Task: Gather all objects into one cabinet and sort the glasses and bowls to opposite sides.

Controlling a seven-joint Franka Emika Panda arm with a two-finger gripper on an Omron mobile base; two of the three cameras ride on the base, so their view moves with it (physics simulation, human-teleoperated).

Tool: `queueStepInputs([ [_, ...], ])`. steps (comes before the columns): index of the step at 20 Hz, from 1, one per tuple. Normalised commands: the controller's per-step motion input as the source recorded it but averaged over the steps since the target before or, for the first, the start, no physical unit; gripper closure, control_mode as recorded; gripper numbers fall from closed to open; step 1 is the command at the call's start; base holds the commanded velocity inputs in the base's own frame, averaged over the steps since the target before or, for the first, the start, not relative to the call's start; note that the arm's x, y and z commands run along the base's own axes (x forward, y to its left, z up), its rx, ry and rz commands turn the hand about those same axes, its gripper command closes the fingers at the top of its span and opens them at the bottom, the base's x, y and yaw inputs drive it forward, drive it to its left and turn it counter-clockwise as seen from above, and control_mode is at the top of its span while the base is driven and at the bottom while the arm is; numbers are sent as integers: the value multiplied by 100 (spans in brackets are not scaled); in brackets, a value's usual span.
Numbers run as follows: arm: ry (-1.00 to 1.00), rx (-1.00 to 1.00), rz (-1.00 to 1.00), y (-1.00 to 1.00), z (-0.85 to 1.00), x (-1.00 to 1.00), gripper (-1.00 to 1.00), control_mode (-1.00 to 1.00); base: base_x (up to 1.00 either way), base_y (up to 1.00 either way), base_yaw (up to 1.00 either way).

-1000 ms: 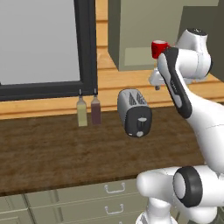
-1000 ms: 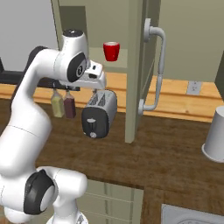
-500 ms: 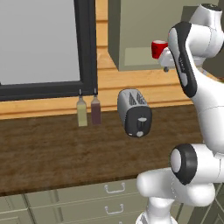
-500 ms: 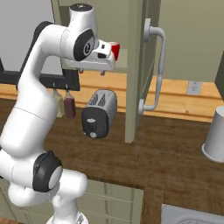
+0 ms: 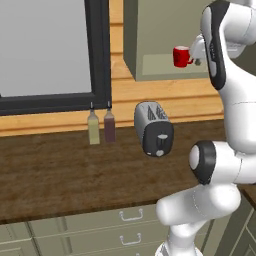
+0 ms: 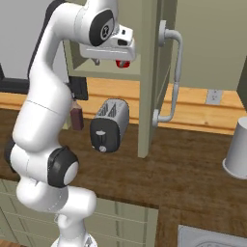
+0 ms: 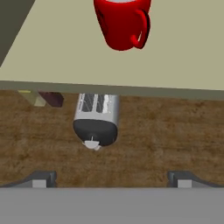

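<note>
Arm has risen to the shelf (image 7: 183, 52); jaws spread wide, empty; hand view shows red cup (image 7: 124, 22) handle.

The white arm rises from its base at five o'clock in the left base view and at seven o'clock in the right base view, folding up through its dark joints to reach high, the forearm toward one o'clock in the left base view. The wrist is bent so the hand points outward and down. The claw (image 7: 112, 177) stands wide open, its two dark fingertips (image 7: 41, 178) well apart, holding nothing.
</note>
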Motion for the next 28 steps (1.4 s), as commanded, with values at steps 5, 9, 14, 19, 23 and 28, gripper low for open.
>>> queueStepInputs([
  [5, -4, 0, 0, -11, 0, 0, -100, -100, 0, 0, 0],
  [9, -7, 0, 0, -11, 0, 6, -100, -100, 0, 0, 0],
  [14, -3, 0, 0, -23, 0, 16, -100, -100, 0, 0, 0],
  [19, -1, 0, 0, -17, 0, 18, -100, -100, 0, 0, 0],
  [23, -2, 0, 0, -2, 0, 16, -100, -100, 0, 0, 0],
  [28, -11, 0, 0, 0, 0, 23, -100, -100, 0, 0, 0],
])
